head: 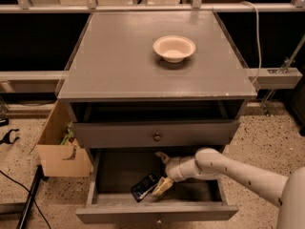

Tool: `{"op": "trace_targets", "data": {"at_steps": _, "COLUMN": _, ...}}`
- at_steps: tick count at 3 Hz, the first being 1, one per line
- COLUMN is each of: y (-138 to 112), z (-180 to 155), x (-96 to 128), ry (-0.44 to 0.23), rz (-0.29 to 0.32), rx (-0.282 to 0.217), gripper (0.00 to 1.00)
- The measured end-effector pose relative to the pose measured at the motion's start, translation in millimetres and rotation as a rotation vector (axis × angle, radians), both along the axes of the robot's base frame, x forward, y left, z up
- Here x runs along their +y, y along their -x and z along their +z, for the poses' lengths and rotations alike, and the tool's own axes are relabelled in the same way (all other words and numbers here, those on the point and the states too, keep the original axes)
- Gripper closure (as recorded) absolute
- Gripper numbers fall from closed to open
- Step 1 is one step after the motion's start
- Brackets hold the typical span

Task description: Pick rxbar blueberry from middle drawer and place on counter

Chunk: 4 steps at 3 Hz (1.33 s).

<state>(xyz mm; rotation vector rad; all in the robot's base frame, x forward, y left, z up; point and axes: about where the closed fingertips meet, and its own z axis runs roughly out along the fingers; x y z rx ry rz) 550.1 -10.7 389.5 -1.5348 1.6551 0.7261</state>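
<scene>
Gripper (160, 171) hanging inside the open middle drawer (157, 213) at lower centre, jaws standing wide, holding nothing, just right of the rxbar blueberry (144, 187) lying on its floor; bowl (174, 47) sitting on the counter (119, 56).

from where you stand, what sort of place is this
Probably a robot test lab: grey drawer cabinet on speckled floor, cardboard box beside it. The gripper is inside the middle drawer, by the rxbar blueberry.
</scene>
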Motion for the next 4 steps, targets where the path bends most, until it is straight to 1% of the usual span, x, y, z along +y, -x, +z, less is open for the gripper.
{"op": "trace_targets", "data": {"at_steps": 1, "y": 0.9, "z": 0.9, "x": 7.3, "ry": 0.037, "rz": 0.037, "rx": -0.027, "gripper": 0.00}}
{"op": "trace_targets", "data": {"at_steps": 3, "y": 8.4, "z": 0.5, "x": 10.2, "ry": 0.102, "rz": 0.067, "rx": -0.045, "gripper": 0.00}}
{"op": "trace_targets", "data": {"at_steps": 4, "y": 8.4, "z": 0.3, "x": 10.9, "ry": 0.102, "rz": 0.068, "rx": -0.044, "gripper": 0.00}}
